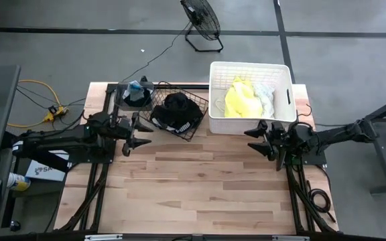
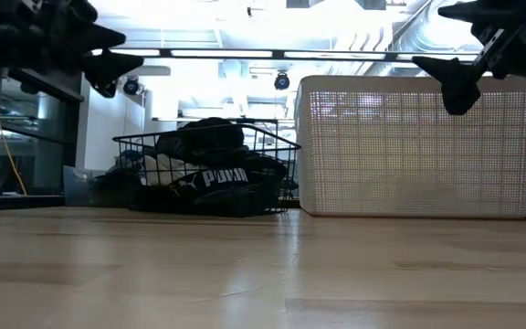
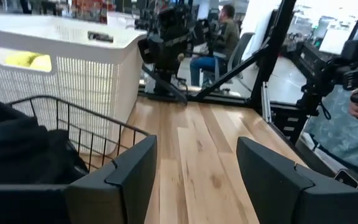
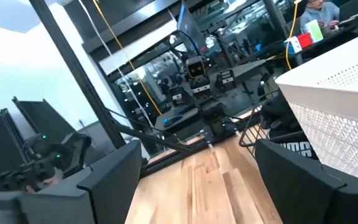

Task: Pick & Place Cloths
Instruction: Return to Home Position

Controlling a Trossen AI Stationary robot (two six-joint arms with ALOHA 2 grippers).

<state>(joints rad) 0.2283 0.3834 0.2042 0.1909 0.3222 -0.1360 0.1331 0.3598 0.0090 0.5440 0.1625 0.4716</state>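
Left gripper (image 3: 196, 149): jaws part open, nothing between them, hovering off the white perforated plastic tub (image 1: 250, 65) on its basket side. Right gripper (image 4: 196, 155) is open wider and just as empty, near the tub's other front corner. Neon yellow and white cloths (image 1: 245, 99) are heaped inside the tub, black cloths (image 1: 177, 110) in the black wire basket (image 1: 183, 86) right beside it. It's soft, light, limp stuff, so I'd pinch a raised fold on top
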